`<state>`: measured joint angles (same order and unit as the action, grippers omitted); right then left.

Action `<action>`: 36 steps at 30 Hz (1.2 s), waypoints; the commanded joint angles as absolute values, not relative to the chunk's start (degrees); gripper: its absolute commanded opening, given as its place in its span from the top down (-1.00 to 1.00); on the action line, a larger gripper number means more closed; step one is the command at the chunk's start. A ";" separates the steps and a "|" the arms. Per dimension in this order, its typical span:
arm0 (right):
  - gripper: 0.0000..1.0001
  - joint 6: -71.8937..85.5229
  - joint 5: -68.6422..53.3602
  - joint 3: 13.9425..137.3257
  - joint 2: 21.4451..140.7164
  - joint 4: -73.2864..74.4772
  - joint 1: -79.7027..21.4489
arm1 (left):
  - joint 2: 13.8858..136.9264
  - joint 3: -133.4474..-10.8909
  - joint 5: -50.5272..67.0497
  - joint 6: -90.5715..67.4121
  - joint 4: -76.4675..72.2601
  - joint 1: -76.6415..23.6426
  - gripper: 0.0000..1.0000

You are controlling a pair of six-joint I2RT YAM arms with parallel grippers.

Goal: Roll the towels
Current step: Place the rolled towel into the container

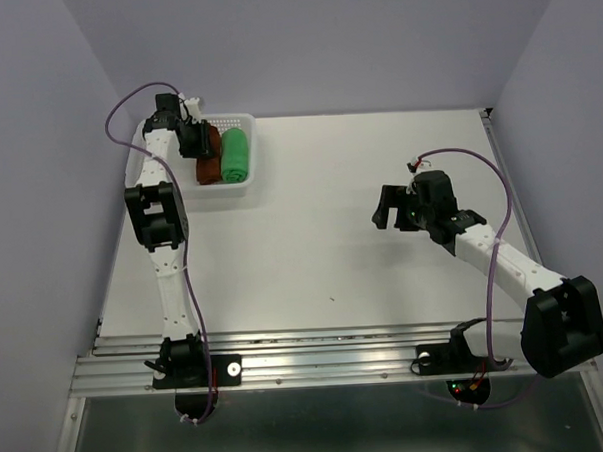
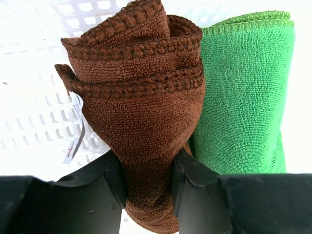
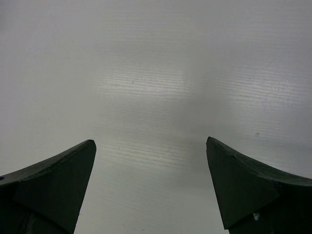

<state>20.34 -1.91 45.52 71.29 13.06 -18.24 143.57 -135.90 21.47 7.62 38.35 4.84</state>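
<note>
Two rolled towels lie side by side in the white perforated basket (image 1: 236,193) at the table's far left. The rust-brown towel (image 1: 210,162) is on the left and the bright green towel (image 1: 235,155) touches its right side. My left gripper (image 1: 192,139) reaches into the basket. In the left wrist view it (image 2: 147,162) is opening around the near end of the brown roll (image 2: 141,97), the cloth still between its fingers, with the green roll (image 2: 243,92) just to the right. My right gripper (image 1: 389,210) hovers open over the bare table at mid right, with nothing between its fingers (image 3: 150,141).
The basket's slotted walls (image 2: 34,97) enclose the left gripper on the left and far sides. Lilac walls bound the table at the back and both sides. An aluminium rail (image 1: 327,360) runs along the near edge by the arm bases.
</note>
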 commanded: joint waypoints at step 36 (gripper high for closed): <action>-1.00 20.13 -2.11 47.11 68.91 12.39 -18.19 | 135.09 -139.31 18.19 4.75 38.76 2.90 -0.98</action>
